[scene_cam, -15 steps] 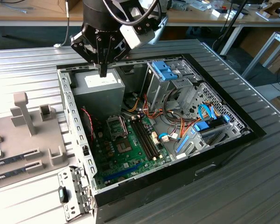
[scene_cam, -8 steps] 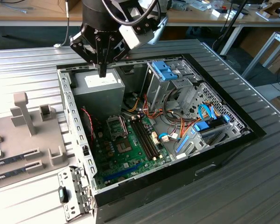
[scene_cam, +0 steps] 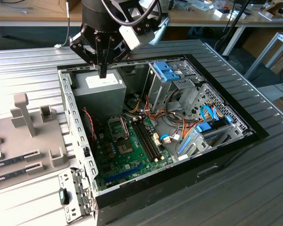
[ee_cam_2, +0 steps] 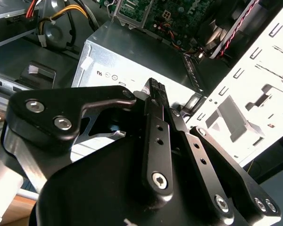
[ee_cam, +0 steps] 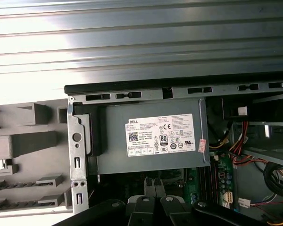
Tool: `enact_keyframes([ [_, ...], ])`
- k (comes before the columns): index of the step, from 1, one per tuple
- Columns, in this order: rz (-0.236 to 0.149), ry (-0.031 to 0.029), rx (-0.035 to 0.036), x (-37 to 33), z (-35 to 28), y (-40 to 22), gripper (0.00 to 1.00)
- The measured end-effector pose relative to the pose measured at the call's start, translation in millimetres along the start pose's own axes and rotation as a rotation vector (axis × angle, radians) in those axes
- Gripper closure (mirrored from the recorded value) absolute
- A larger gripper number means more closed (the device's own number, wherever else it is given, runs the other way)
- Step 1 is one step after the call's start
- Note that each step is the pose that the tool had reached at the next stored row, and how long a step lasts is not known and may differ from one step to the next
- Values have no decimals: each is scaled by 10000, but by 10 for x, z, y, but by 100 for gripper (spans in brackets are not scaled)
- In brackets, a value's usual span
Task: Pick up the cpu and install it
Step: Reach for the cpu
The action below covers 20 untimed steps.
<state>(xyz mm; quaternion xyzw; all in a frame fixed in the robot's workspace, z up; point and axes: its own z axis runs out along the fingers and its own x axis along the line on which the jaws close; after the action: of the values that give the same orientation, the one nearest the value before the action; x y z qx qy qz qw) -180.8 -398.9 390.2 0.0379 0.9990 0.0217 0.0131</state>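
Observation:
My gripper [scene_cam: 103, 71] hangs over the back left corner of the open computer case [scene_cam: 226, 141], just above the grey power supply [scene_cam: 98, 87]. Its two black fingers are pressed together, and nothing shows between them in both wrist views [ee_cam_2: 155, 92] [ee_cam: 153, 184]. The silver metal socket frame [scene_cam: 117, 126] sits on the green motherboard [scene_cam: 127, 155], below and to the exterior view's right of the gripper. The socket frame [ee_cam_2: 132, 12] also appears in the second wrist view, beyond the power supply [ee_cam_2: 141, 56]. The cpu is partly in view in the grey tray, at the exterior view's left edge.
A grey fixture tray [scene_cam: 33, 141] with upright posts and slotted memory sticks [scene_cam: 12, 162] lies at the exterior view's left of the case. Inside the case are memory slots [scene_cam: 146, 136], bundled cables [scene_cam: 179, 127], blue drive brackets [scene_cam: 167, 73] and a metal side wall [scene_cam: 73, 127].

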Motion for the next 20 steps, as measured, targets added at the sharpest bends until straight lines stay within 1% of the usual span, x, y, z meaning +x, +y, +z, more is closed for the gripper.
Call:
enact_keyframes([
  [20,0,0,1,44,1,-4,89],
])
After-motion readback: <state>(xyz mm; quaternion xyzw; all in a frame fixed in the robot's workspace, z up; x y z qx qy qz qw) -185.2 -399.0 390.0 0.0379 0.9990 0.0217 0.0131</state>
